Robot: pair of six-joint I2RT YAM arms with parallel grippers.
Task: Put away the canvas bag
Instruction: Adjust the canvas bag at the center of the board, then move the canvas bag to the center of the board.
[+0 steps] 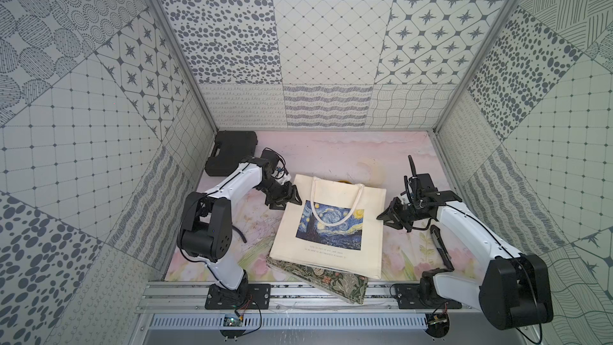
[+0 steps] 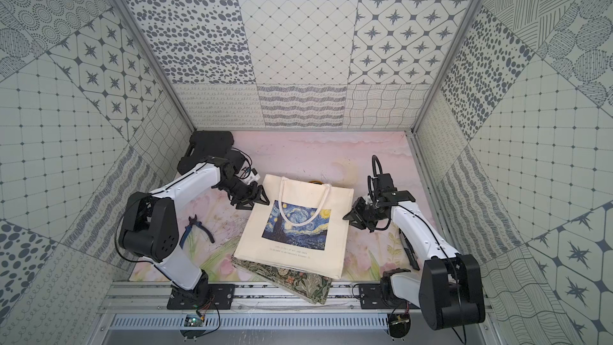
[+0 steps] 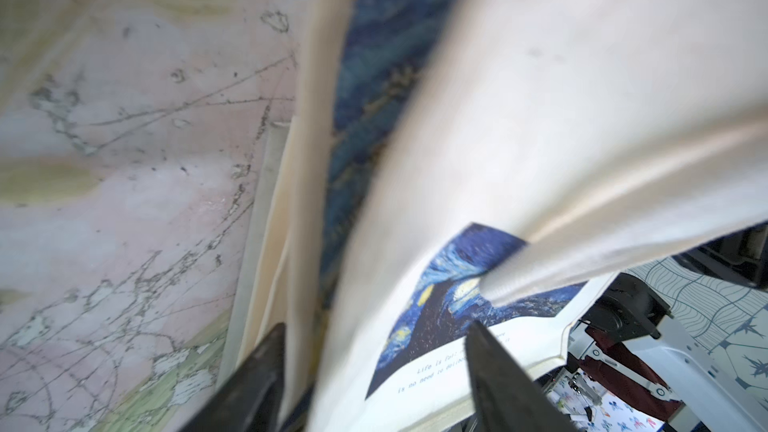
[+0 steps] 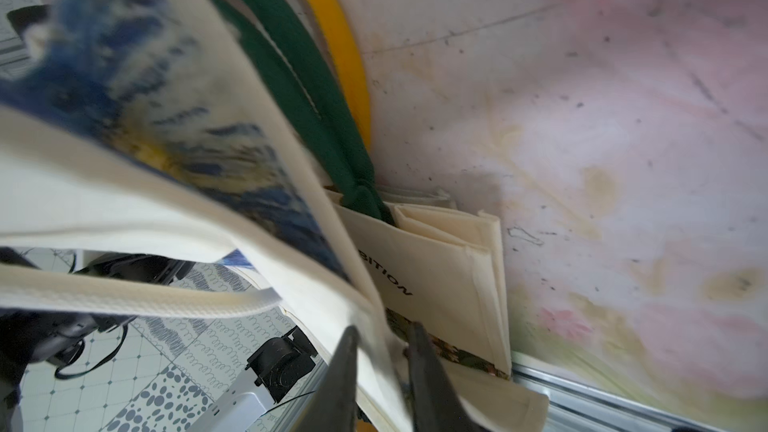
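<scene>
Top views: Starry Night canvas bag is over the folded bags, its upper part still raised, with left gripper jaws spread, right gripper jaws narrowly parted, flanking it.

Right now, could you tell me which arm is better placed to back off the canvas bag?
Probably left: the left gripper gapes wide around the canvas bag, while the right gripper sits close about the fabric and might drag it.
</scene>
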